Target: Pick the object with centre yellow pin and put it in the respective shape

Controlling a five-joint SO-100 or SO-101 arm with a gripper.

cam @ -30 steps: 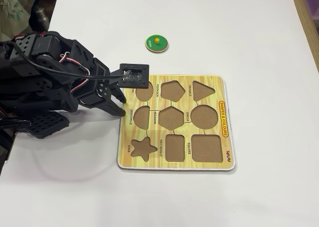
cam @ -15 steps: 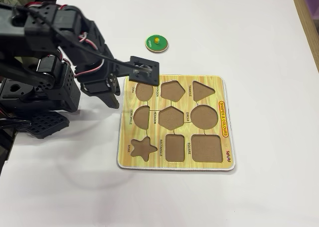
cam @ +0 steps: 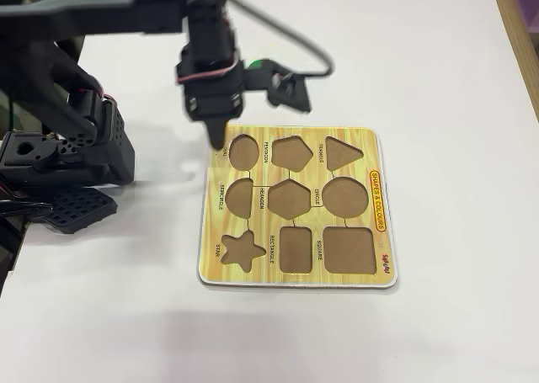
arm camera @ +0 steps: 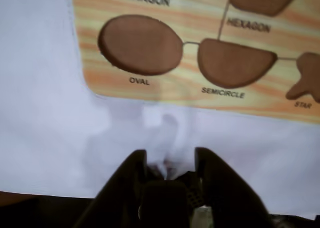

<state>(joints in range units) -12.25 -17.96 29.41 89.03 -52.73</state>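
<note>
In the fixed view only a green sliver of the object with centre yellow pin shows behind the raised arm and its camera mount. The yellow wood-grain board lies right of centre, and its round CIRCLE cutout sits in the middle row at the right, with nothing in it. My gripper points down at the board's top-left corner, beside the oval cutout. In the wrist view the gripper is slightly open and holds nothing, hovering over white table just off the board. The disc and the circle cutout lie outside that view.
The arm's black base fills the left side of the fixed view. The oval and semicircle cutouts lie ahead of the fingers in the wrist view. A wooden strip runs along the table's right edge.
The arm has risen and edged towards the top of the fixed view. The gripper went from low at the board's left side to above its top-left corner, and the arm now covers most of the green disc.
</note>
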